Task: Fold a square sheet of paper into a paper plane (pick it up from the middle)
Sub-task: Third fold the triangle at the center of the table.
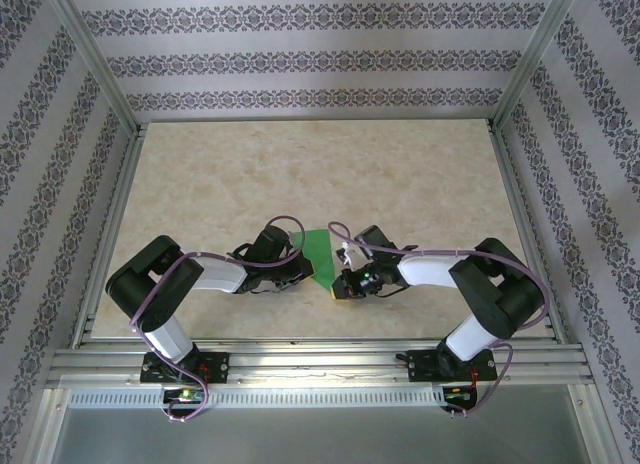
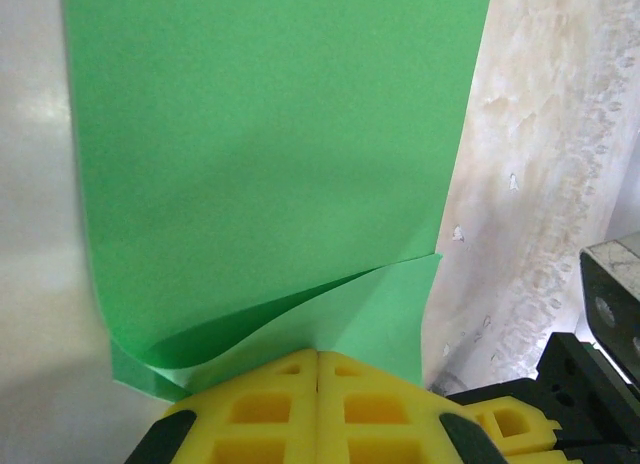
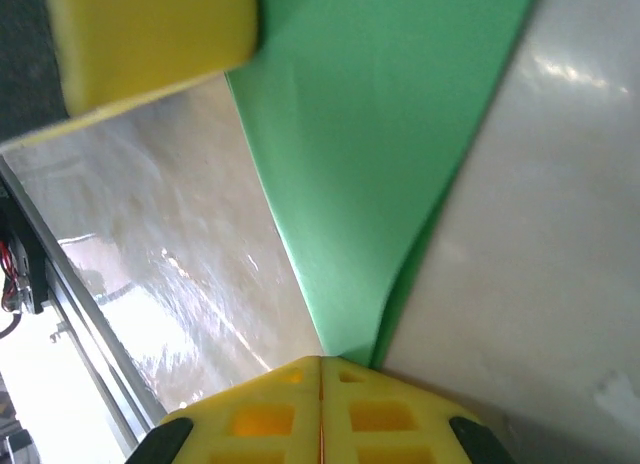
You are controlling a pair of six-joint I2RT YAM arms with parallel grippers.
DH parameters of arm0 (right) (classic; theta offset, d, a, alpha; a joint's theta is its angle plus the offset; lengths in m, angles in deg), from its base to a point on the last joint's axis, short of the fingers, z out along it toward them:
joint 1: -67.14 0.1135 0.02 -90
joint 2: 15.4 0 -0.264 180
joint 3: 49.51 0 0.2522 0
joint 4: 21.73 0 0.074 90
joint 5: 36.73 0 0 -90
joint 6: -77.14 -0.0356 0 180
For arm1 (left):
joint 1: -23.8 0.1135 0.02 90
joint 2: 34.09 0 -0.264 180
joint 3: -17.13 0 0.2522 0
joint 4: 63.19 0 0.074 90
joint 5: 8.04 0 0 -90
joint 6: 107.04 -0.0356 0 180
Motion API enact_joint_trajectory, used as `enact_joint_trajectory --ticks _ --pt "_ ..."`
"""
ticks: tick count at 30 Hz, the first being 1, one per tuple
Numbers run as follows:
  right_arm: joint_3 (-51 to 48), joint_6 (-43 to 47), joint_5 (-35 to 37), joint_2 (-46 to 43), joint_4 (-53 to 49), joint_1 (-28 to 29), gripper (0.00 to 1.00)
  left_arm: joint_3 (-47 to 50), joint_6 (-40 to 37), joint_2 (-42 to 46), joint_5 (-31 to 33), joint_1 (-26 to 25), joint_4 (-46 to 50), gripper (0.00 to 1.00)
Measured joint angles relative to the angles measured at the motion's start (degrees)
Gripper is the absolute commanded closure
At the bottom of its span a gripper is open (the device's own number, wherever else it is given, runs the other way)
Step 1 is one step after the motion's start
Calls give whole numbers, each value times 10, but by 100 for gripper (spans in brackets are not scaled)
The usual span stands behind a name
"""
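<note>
A robotics lab test booth, not a lived-in room: metal frame posts (image 1: 96, 56) hold patterned wallpaper panels (image 1: 320, 44) around a marble-look table (image 1: 300, 174). A left arm (image 1: 215, 272) and a right arm (image 1: 430, 269), both trailing cables, are bolted to a slotted metal rail (image 1: 320, 364) at its near edge.

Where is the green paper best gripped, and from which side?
Probably the curled layers of the green paper right at the left gripper, coming in from that edge: they bow apart there, offering a lip; they also part at the right gripper.
</note>
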Motion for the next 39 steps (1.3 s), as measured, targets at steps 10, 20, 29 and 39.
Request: enact_joint_trajectory --ticks 10,20,29,39 --pt "12 -6 -6 -76 -34 -1 92 0 0 0 0 0 0 100" --pt "97 -37 -12 42 4 -1 92 0 0 0 0 0 0 100" --pt "105 -43 -4 98 2 0 100 -1 -1 0 0 0 1 100" --pt "98 -32 -6 100 19 0 100 -3 -8 8 -5 21 22 97"
